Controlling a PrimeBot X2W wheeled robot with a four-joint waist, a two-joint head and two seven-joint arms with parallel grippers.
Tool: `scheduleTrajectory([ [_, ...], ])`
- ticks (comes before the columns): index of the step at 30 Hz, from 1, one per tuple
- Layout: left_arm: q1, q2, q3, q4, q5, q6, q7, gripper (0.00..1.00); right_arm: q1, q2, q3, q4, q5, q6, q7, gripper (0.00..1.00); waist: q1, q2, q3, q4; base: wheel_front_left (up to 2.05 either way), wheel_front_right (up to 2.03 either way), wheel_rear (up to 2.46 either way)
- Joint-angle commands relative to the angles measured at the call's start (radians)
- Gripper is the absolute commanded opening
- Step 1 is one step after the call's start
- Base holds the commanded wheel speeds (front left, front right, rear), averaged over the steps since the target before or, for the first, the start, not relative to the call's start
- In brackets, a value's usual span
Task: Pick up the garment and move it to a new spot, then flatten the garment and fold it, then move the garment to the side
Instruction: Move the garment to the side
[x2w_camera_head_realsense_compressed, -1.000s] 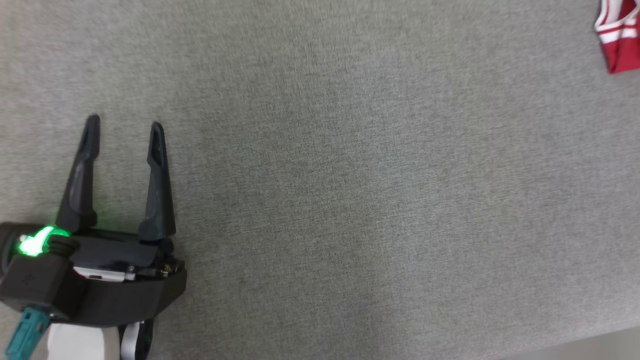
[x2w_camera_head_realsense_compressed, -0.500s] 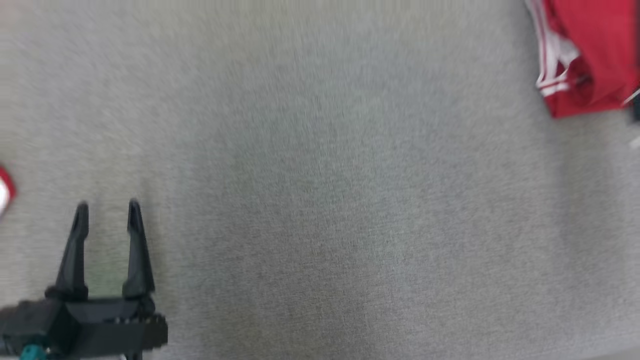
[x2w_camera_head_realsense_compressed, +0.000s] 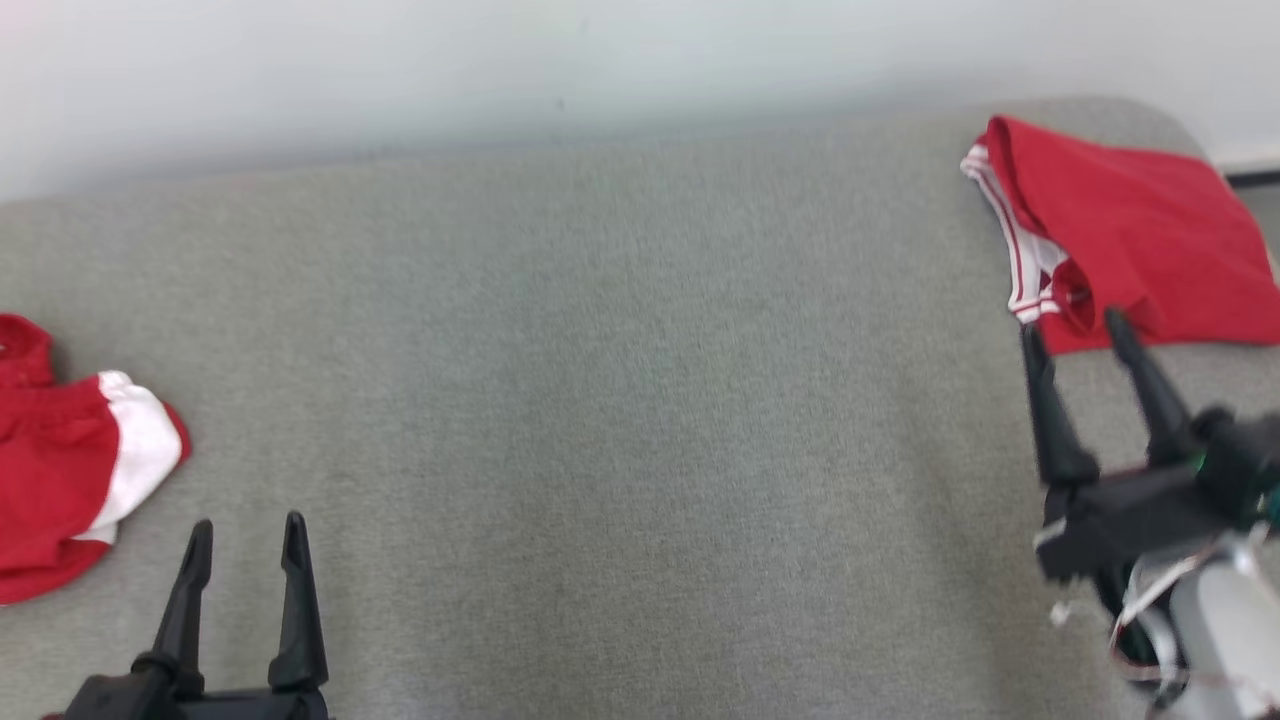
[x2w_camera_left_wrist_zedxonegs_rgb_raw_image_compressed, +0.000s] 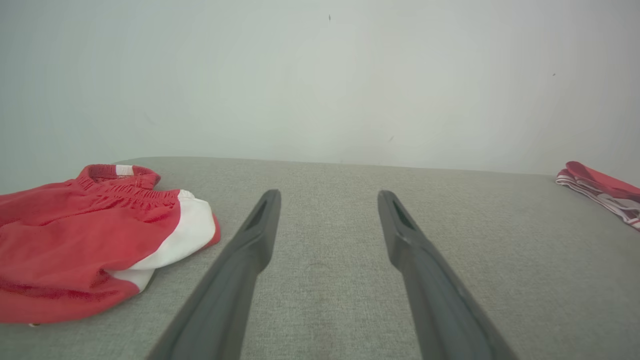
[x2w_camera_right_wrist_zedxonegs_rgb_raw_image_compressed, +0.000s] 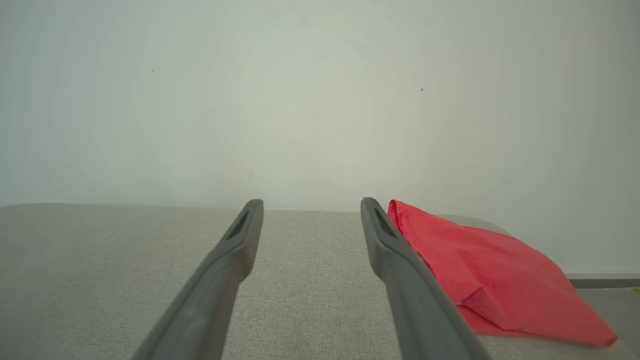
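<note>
Nearest, at about 7 o'clock in the head view, the left gripper (x2w_camera_head_realsense_compressed: 245, 525) hangs low over the grey worktop (x2w_camera_head_realsense_compressed: 620, 400), fingers spread and empty, looking ready rather than at work. Just beside it, at 9 o'clock, a crumpled red-and-white garment (x2w_camera_head_realsense_compressed: 60, 470) lies in a heap, most likely the piece waiting to be picked up. At 3 o'clock the right gripper (x2w_camera_head_realsense_compressed: 1072, 328) is spread too and holds nothing, its tips at the near edge of a folded red garment (x2w_camera_head_realsense_compressed: 1150, 220). That one sits at 2 o'clock in the far corner, probably a finished fold set aside. Beyond is a pale wall (x2w_camera_head_realsense_compressed: 500, 60).
</note>
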Motion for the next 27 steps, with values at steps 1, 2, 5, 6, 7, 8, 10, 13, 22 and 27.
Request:
scheduleTrajectory([
  [1,0.017,-0.001,-0.001,0.009,-0.011,0.004,0.0,1.0,0.035,0.014,-0.011,-0.018,-0.012,-0.003,0.002,1.0,0.0003,0.0001,-0.069,0.027,0.0,0.0,0.0],
  [2,0.022,-0.001,-0.001,0.013,-0.006,0.003,0.0,1.0,0.067,0.033,-0.025,-0.037,-0.018,-0.003,0.0,1.0,0.0003,0.0001,-0.075,0.029,0.0,0.0,0.0],
  [5,0.035,-0.001,0.004,0.032,-0.003,0.002,0.0,1.0,0.159,0.078,-0.051,-0.079,-0.032,-0.003,0.0,1.0,0.0003,0.0001,-0.097,0.036,0.0,0.0,0.0],
  [6,0.04,-0.001,0.005,0.04,-0.001,0.002,0.0,1.0,0.188,0.092,-0.062,-0.09,-0.035,-0.003,-0.001,1.0,0.0003,0.0001,-0.105,0.039,0.0,0.0,0.0],
  [7,0.044,-0.001,0.007,0.047,0.001,0.001,0.0,1.0,0.216,0.107,-0.072,-0.099,-0.035,-0.003,-0.002,1.0,0.0003,0.0001,-0.113,0.043,0.0,0.0,0.0],
  [8,0.048,-0.001,0.008,0.056,0.001,0.0,0.0,1.0,0.242,0.123,-0.079,-0.107,-0.035,-0.003,-0.003,1.0,0.0003,0.0001,-0.123,0.046,0.0,0.0,0.0],
  [10,0.055,-0.001,0.012,0.07,-0.005,0.003,0.0,1.0,0.288,0.146,-0.093,-0.123,-0.038,-0.003,-0.005,1.0,0.0003,0.0001,-0.141,0.051,0.0,0.0,0.0],
  [13,0.071,-0.001,0.012,0.091,-0.003,0.002,0.0,1.0,0.348,0.175,-0.109,-0.14,-0.044,-0.003,-0.004,1.0,0.0003,0.0001,-0.166,0.062,0.0,0.0,0.0],
  [22,0.082,-0.001,0.025,0.151,0.006,-0.008,0.0,1.0,0.42,0.216,-0.105,-0.158,-0.081,-0.003,-0.004,1.0,0.0003,0.0001,-0.188,0.086,0.0,0.0,0.0],
  [27,0.068,0.0,0.033,0.171,0.013,-0.01,0.0,1.0,0.42,0.224,-0.106,-0.149,-0.094,-0.003,-0.009,1.0,0.0003,0.0001,-0.192,0.095,0.0,0.0,0.0],
])
